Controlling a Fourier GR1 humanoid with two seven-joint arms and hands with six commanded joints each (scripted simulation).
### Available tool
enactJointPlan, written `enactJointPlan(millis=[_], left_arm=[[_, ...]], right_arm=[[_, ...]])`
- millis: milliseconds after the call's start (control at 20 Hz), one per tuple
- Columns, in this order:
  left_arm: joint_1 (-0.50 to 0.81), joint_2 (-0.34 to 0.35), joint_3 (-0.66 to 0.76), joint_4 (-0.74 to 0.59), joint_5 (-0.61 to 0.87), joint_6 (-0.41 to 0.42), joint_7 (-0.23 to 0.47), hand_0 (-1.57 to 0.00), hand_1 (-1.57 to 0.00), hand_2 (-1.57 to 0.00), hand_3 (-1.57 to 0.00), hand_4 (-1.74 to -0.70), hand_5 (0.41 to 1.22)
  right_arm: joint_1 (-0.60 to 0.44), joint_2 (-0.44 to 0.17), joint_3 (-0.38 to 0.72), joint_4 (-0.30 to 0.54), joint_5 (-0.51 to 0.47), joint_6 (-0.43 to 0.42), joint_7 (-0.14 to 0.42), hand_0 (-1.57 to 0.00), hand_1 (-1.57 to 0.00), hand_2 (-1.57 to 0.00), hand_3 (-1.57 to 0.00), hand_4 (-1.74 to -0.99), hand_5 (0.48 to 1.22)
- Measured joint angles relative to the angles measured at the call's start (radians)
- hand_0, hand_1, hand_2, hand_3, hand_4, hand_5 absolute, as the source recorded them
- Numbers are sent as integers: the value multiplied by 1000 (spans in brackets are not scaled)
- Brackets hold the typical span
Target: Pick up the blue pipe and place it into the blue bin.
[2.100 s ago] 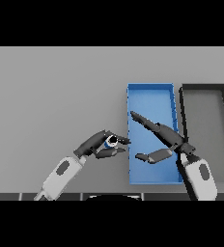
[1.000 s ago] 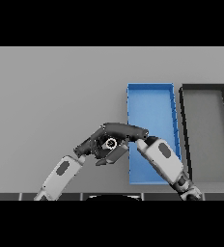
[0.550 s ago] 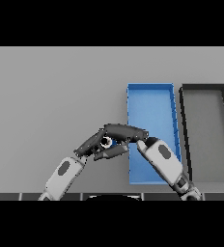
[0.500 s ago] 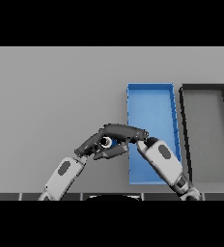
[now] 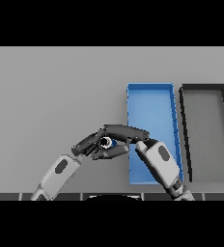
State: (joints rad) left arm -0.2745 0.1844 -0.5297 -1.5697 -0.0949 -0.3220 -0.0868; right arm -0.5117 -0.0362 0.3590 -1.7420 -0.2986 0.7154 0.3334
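The left hand (image 5: pixel 91 144) sat low in the frame just left of center, fingers curled round the blue pipe (image 5: pixel 109 142), whose pale ring end and a bit of blue peeked out between them. Right next to it, the right hand (image 5: pixel 126 132) stretched leftward, fingers bent and closed round the pipe. The blue bin (image 5: pixel 150 99) stood right of center, and a black bin (image 5: pixel 205 130) was at the far right on the grey table (image 5: pixel 51 87).
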Motion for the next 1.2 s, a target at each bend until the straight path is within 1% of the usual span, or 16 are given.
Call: enactJointPlan(millis=[100,150,250,300,400,550,600,650,700,750,850,900,1000,1050,1150,1200], left_arm=[[-4,3,2,3,-5,5,47,-123,-115,-104,-114,-915,735],[-5,11,6,8,-8,6,44,-98,-92,-83,-91,-898,697],[-5,-3,1,17,-11,17,54,-63,-59,-53,-58,-887,638],[-5,-2,1,17,-9,19,48,-50,-47,-42,-46,-887,617],[4,-15,-1,17,5,24,68,-32,-30,-27,-29,-889,587],[7,-7,9,20,21,19,95,-16,-15,-13,-14,-896,562],[4,-14,6,26,15,26,109,-12,-12,-10,-11,-896,555],[1,-12,8,29,18,23,124,-10,-9,-8,-9,-901,548],[7,-8,10,27,25,17,126,-8,-7,-6,-7,-906,541],[3,-5,14,29,32,11,131,-6,-5,-5,-5,-911,534],[9,-7,9,24,38,3,141,-3,-3,-3,-3,-915,514],[9,-18,3,22,34,11,148,-3,-2,-2,-2,-915,507],[18,-9,5,16,37,8,153,-1,-1,-1,-1,-920,503],[22,-14,-2,19,31,10,156,-1,-1,-1,-1,-919,503],[20,-11,-3,6,38,3,157,0,0,0,0,-915,503],[24,-11,-5,-10,40,6,170,0,0,0,0,-912,502]], right_arm=[[5,20,3,3,15,9,-14,-1568,-1568,-1568,-1566,-1496,1216],[15,25,7,-4,32,11,-24,-1568,-1568,-1568,-1567,-1496,1217],[16,24,-2,-9,57,15,-15,-1569,-1569,-1569,-1569,-1493,1219],[5,37,-8,-2,54,11,13,-1570,-1570,-1570,-1569,-1491,1219],[6,41,-27,0,40,26,28,-1570,-1570,-1570,-1570,-1490,1220],[0,65,-40,-5,15,22,32,-1571,-1571,-1571,-1570,-1489,1220],[-9,64,-54,-9,-6,8,60,-1571,-1571,-1571,-1571,-1490,1221],[-14,70,-63,-6,-39,0,84,-1571,-1571,-1571,-1571,-1491,1221],[-13,62,-72,-24,-113,-17,131,-1571,-1571,-1571,-1571,-1541,1221],[-35,61,-84,-24,-147,-38,159,-1571,-1571,-1571,-1571,-1581,1221],[-81,41,-100,-46,-267,-91,242,-1571,-1571,-1571,-1571,-1639,1221],[-116,12,-116,-49,-329,-141,272,-1571,-1571,-1571,-1571,-1659,1221],[-204,-91,-116,-46,-469,-277,265,-1571,-1571,-1571,-1571,-1689,1171],[-254,-117,-134,-46,-527,-323,264,-1571,-1571,-1571,-1571,-1699,1154],[-372,-148,-191,-20,-616,-392,254,-1571,-1571,-1571,-1571,-1714,1134],[-421,-181,-225,0,-621,-393,232,-1571,-1571,-1571,-1571,-1720,1127]])
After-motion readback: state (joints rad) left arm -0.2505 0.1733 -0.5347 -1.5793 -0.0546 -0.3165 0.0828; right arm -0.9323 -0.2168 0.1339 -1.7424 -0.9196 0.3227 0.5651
